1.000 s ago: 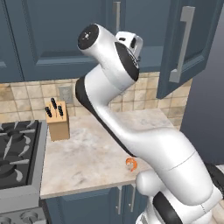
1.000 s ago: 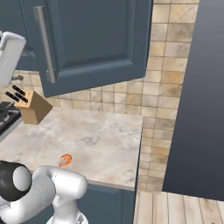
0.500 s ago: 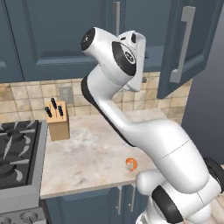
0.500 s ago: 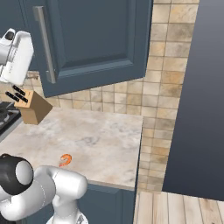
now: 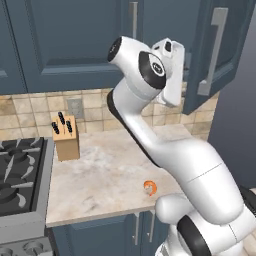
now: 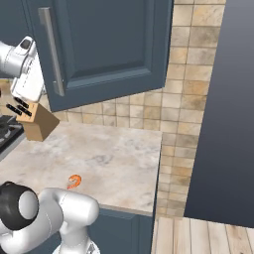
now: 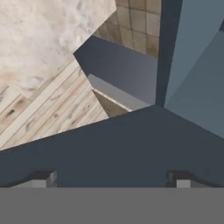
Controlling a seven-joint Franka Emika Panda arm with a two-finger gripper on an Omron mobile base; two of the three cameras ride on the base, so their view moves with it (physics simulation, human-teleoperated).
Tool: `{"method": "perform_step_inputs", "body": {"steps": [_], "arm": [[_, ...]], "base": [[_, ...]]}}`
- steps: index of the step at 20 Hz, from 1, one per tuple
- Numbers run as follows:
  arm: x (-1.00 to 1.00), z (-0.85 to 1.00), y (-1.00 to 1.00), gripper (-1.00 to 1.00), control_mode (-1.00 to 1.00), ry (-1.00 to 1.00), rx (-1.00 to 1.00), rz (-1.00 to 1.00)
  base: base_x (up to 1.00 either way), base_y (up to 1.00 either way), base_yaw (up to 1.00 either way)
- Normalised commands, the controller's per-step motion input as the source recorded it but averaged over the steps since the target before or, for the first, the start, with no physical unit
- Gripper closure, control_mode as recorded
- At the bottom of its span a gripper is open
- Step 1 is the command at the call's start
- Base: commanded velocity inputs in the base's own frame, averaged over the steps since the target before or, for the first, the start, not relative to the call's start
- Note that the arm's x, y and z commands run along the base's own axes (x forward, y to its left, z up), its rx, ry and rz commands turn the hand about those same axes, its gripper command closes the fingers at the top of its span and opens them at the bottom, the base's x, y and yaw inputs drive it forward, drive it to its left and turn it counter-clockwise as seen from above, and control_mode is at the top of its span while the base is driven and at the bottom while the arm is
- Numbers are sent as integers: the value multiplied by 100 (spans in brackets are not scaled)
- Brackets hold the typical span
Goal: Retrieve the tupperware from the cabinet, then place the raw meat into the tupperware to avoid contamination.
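Blue-grey panels of the cabinet (image 5: 75, 40) fill the wall above the counter, and its right-hand door (image 6: 106, 47) stands swung open, its long silver handle (image 6: 52, 52) just beside the claw (image 7: 113, 177). The claw is raised high at the door's free side edge, fingers spread wide and gripping nothing; in the hand view its two dark fingertips (image 7: 41, 178) sit far apart over a dark blue surface. Well below the claw, near the front edge of the marble counter (image 5: 105, 175), lies the raw meat (image 5: 150, 187), a small curled orange shrimp resting on bare stone. Below the claw and off to its left stands a wooden knife block (image 5: 65, 137) against the tiled backsplash (image 6: 129, 111). Beyond the block, further left, is the stove (image 5: 20, 175).
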Motion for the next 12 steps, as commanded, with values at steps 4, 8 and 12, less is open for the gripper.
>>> {"method": "perform_step_inputs", "body": {"steps": [4,8,12], "arm": [[-57,0,-65,-100,-100,-7,0,-8],[-56,0,-61,-100,-100,-13,4,-6],[-46,0,-77,-100,-100,-14,8,-1]], "base": [[0,0,0],[0,0,0],[0,0,0]]}}
